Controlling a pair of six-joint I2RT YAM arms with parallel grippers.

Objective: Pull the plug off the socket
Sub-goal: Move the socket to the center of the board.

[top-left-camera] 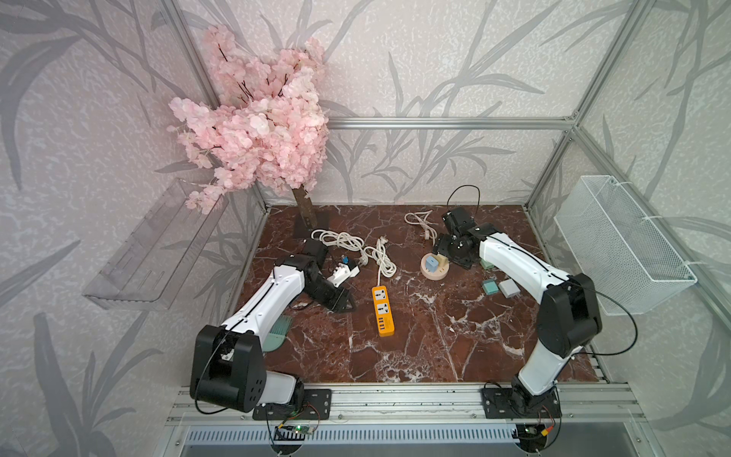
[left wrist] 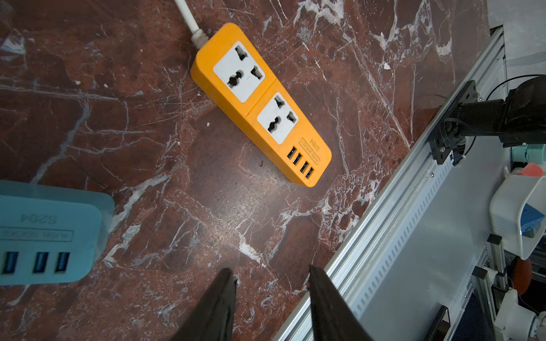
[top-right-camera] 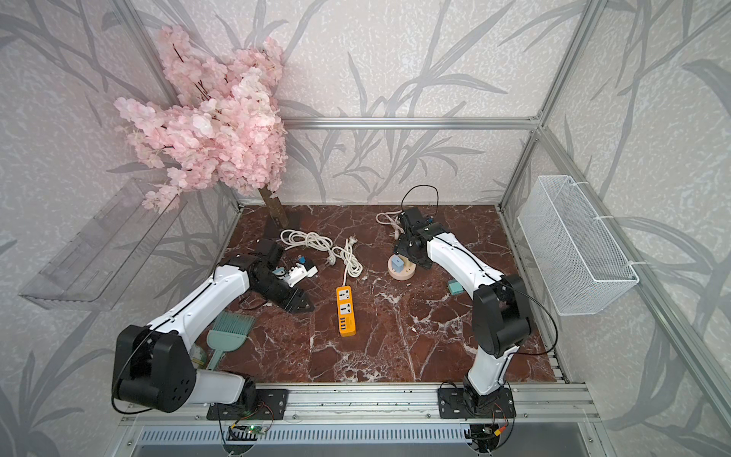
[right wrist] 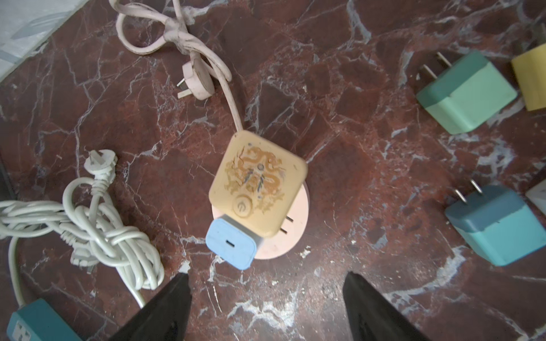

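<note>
right pincer (right wrist: 266, 276): released, holding nothing, near blue plug (right wrist: 230, 243) | plug: against cream socket (right wrist: 257, 180), on its round base | left pincer (left wrist: 270, 269): released, over counter (left wrist: 118, 118) beside orange power strip (left wrist: 260, 103)

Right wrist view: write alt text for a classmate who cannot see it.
The right gripper, jaws open and empty, hovers near a light blue plug seated in a cream cube socket on a round pink base. Loose teal adapters and white cords lie around it on the red marble table.
</note>
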